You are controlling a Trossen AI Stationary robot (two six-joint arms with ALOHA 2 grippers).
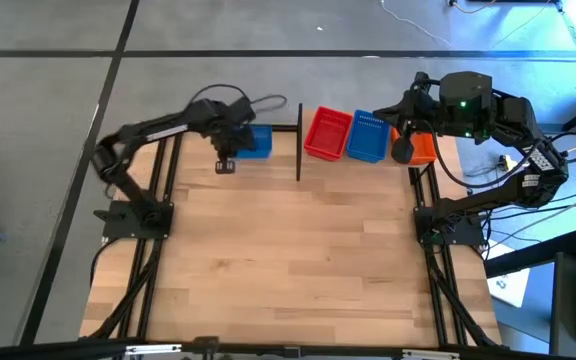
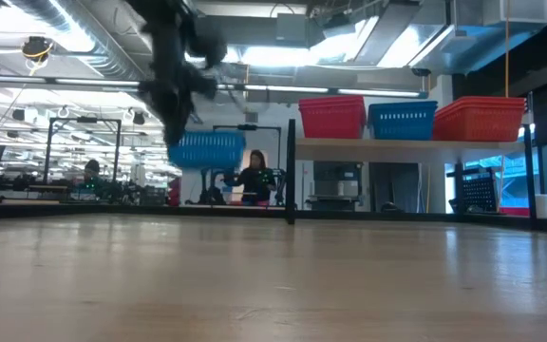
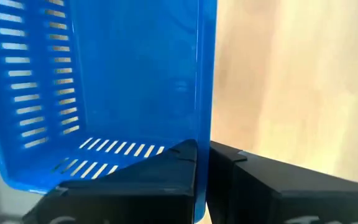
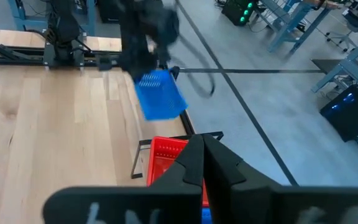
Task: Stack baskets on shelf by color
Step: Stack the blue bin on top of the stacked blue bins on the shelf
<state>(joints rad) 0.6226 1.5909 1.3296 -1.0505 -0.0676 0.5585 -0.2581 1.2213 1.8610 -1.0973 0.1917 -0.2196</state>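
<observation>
My left gripper is shut on a blue basket and holds it in the air left of the shelf, near the table's far edge. In the low view this basket hangs well above the tabletop. On the shelf board stand red baskets, blue baskets and orange baskets, each resting on its base. My right gripper hovers shut over the shelf's right part, between the blue baskets and the orange ones, holding nothing. My left gripper pinches one upright side wall of the blue basket at its rim. One finger is inside the basket and the other finger is outside. The basket is lifted clear of the table and hangs tilted below the gripper.
A black shelf post stands between the held basket and the red baskets. The wide wooden tabletop lies on the near side of the shelf. People and workbenches show in the room behind.
</observation>
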